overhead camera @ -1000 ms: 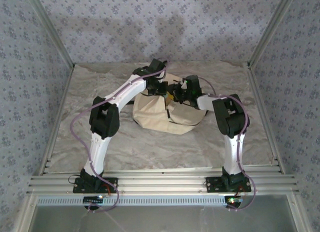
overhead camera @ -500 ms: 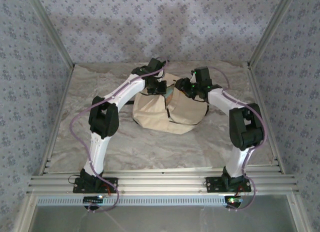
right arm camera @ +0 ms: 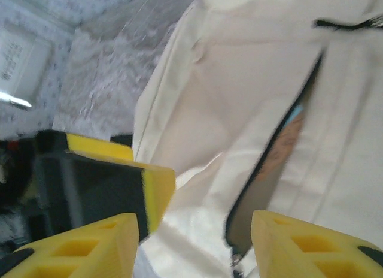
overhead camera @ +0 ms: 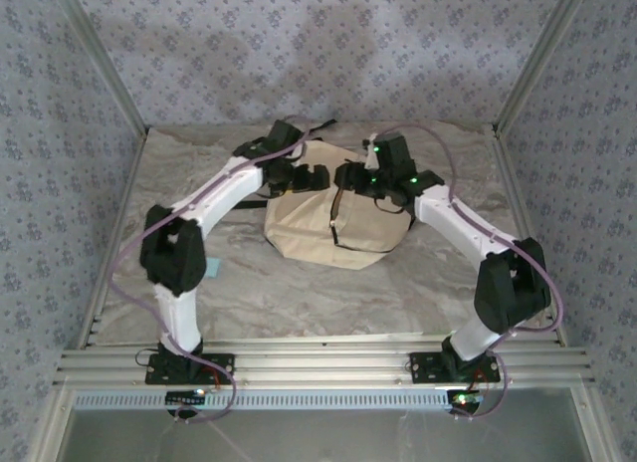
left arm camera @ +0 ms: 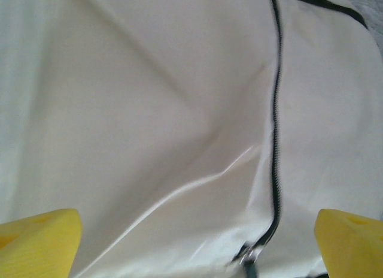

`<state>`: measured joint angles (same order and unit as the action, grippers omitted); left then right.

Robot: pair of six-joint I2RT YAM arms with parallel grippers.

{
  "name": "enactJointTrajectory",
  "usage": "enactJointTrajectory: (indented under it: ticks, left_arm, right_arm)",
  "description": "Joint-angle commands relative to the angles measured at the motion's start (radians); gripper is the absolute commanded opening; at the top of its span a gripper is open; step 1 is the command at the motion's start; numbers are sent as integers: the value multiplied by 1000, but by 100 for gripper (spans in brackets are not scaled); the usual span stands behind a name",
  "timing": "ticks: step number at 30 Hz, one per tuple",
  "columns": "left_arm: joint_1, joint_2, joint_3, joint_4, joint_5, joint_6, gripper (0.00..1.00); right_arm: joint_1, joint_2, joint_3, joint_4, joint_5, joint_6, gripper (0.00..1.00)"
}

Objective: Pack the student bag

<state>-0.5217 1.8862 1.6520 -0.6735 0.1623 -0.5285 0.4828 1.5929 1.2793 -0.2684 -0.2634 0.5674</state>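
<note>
- The bag [overhead camera: 338,223] lies slumped on the worktop [overhead camera: 299,293], directly under both end effectors and spreading toward the arm bases from them.
- Left end effector [left arm camera: 194,248]: jaws spread wide, gripping nothing. Below it is bare cream fabric, with a black zip [left arm camera: 276,140] running closed just inside its right-hand pad.
- Right end effector [right arm camera: 191,245]: jaws apart at a middling width, nothing pinched between them as far as the wrist view shows, with loose fabric beneath.
- Ahead of the right one a gap [right arm camera: 281,152] in the bag stands open, and something orange and blue [right arm camera: 289,137] sits inside. What it is I cannot tell.
- Judged from that, at least one thing is packed, and the top view shows a loose light-blue item waiting beside the bag. What seems left is packing that item, then closing that gap — possibly the last step.
- Room: the two end effectors hang very near each other, the left one's pad just beside the right one's jaw, so that is the tightest spot.
- Beyond them the far wall [overhead camera: 299,54] is near, with little worktop to spare.
- Outward to either side, and back toward the bases, mostly bare worktop gives freer passage until the side walls.
</note>
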Motion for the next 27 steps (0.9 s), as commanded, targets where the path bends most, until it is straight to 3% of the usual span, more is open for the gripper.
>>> enactJointTrajectory:
  ticks: [1,11,16,18,20,24,27]
  left_arm:
    - [71,-164,-185,69,-41,-58,100]
    - [348,-490,-673,97,-130,-102,100]
    - [503,-498,-815,196,-111,-121,99]
    - [548,-474,-845,243,-80,-147,95]
    - [576,-456,-880,306,-51,-178,90]
    - [580,-437,-924,349,-111,-221,88]
    - [578,-415,-959,402,-95,-241,87]
  right_arm:
    - [95,12,-15,-33,31,-54,57]
    - [301,135,6,68,107,-19,65]
    - [344,205,36,62,95,4,66]
    - [353,219,46,54,95,17,66]
    - [358,226,53,43,96,13,67]
    - [360,223,59,29,111,-1,67]
    - [360,217,54,29,113,0,67]
